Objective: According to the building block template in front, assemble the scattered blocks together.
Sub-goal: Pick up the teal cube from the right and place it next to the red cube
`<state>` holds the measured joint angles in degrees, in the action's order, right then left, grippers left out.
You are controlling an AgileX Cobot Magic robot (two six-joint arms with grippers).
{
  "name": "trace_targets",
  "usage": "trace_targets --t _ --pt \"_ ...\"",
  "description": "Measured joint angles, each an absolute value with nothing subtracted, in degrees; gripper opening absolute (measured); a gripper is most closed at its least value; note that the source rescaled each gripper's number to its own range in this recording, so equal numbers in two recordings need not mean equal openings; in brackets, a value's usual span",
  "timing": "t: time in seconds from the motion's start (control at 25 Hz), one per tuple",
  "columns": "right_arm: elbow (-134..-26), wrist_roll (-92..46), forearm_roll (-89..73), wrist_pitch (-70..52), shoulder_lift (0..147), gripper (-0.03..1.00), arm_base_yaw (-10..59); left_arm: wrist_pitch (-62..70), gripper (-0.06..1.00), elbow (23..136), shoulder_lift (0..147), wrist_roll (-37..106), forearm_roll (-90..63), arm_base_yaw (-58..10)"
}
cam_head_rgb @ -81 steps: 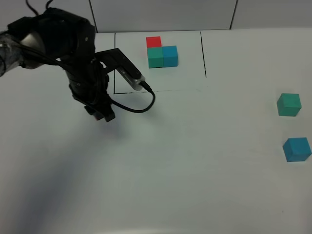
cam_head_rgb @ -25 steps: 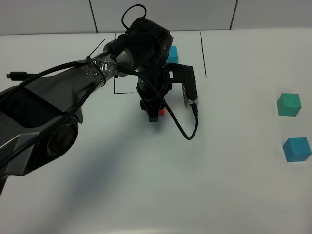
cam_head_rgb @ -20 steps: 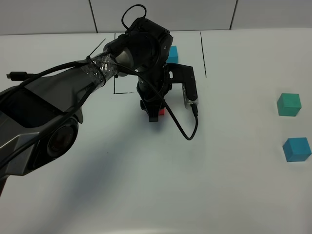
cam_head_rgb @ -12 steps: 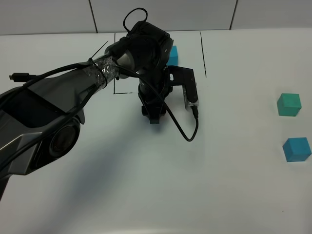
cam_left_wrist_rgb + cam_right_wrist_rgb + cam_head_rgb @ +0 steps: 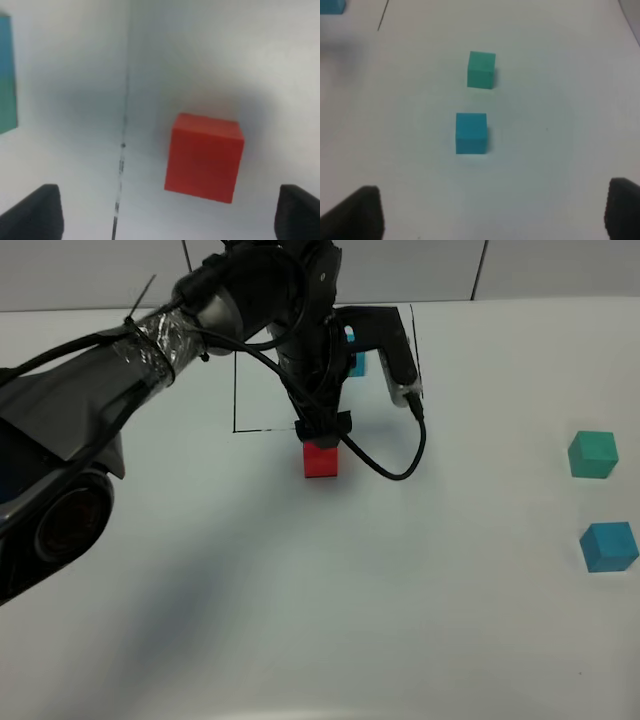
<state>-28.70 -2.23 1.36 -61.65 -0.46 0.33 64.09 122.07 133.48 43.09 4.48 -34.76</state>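
Observation:
The red block [image 5: 321,459] [image 5: 204,157] sits on the white table just in front of the black outline's [image 5: 234,390] near edge. My left gripper [image 5: 322,428] [image 5: 167,220] hovers just above it, open, with its fingertips [image 5: 35,216] wide apart and clear of the block. The arm hides most of the template; only a bit of its blue cube [image 5: 353,362] shows. The loose teal-green block [image 5: 592,454] [image 5: 481,70] and blue block [image 5: 609,545] [image 5: 471,132] lie at the right. My right gripper [image 5: 490,215] hangs open away from them and touches neither.
The left arm's cable [image 5: 395,465] loops down beside the red block. The outline's right line [image 5: 414,340] runs toward the back wall [image 5: 420,270]. White table [image 5: 300,620] spreads in front.
My left gripper has opened, let go of the red block and lifted away toward the back. The red block now stands uncovered on the table. The right side has not moved.

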Motion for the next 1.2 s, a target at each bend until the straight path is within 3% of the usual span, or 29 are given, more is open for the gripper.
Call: trace_targets --t 0.24,0.68,1.2 --pt "-28.7 -2.11 1.42 -61.65 -0.46 0.86 0.33 64.09 1.0 122.07 127.42 29.95 4.86 -31.89" --pt "-28.7 -2.11 1.42 -61.65 -0.46 0.86 0.33 68.5 0.98 119.52 119.32 12.56 4.7 -20.56" --pt "-28.7 -2.07 1.42 -61.65 -0.46 0.86 0.33 60.58 0.94 85.51 92.66 8.57 5.82 -11.23"
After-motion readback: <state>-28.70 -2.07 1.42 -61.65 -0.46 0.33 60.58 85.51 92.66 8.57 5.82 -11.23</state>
